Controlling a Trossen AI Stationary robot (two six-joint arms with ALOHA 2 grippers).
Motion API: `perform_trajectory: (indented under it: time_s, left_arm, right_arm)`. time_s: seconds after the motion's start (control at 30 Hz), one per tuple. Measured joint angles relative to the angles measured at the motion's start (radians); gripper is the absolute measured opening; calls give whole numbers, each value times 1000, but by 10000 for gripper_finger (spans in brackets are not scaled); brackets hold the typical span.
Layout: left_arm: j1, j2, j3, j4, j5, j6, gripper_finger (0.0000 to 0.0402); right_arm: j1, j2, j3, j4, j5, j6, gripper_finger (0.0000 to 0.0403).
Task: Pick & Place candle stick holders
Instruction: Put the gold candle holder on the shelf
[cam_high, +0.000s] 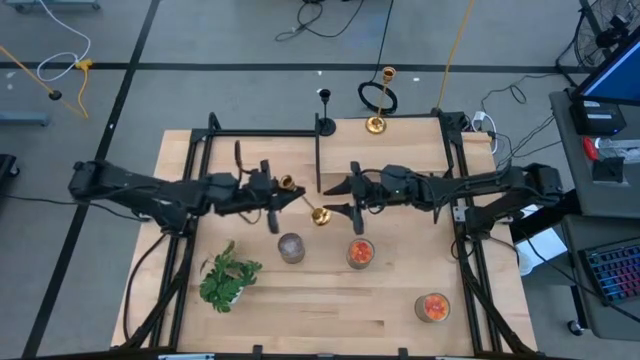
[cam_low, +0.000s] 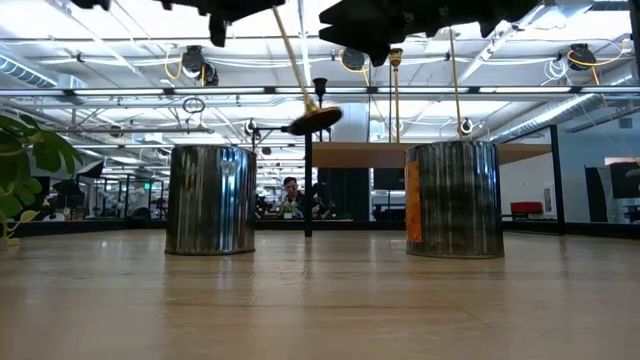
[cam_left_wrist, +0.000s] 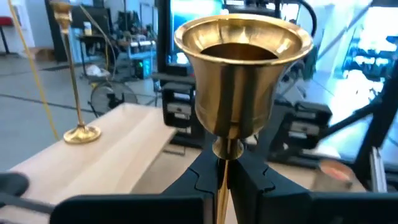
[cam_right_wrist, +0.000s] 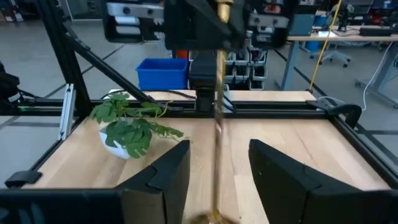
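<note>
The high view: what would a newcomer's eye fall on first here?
First, the gold candle holder held tilted above the table's middle by the left end effector, shut on its stem. The right end effector faces it, open, beside its base. At the table's far edge stand a second gold holder and a black holder, both upright.

Two gold holders (cam_high: 303, 200) – one black holder (cam_high: 325, 112), three candles (cam_high: 360, 252), one plant (cam_high: 227, 278)
</note>
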Motion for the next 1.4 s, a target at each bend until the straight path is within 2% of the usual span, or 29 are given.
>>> perform_trajectory:
  time_s: [0.2,0.3,0.57,0.67,0.9,1.17,1.4]
  left_arm:
    - [31,96,0,184,9,34,16]
    - [37,142,45,197,12,45,16]
    - [37,284,249,8,38,83,16]
    - [37,307,289,-41,38,76,16]
    - [37,315,299,-148,29,77,18]
    - [37,313,300,-141,29,74,21]
    - [37,313,300,-138,27,77,16]
  right_arm:
    - [-14,0,0,1,1,6,156]
    - [-21,0,0,0,1,5,155]
    - [-21,-1,0,-4,7,4,154]
    - [-21,-1,0,-22,7,4,144]
    - [-21,-1,0,-38,6,4,85]
    - [-21,-1,0,-51,5,-25,17]
    - [-21,-1,0,-50,15,-47,22]
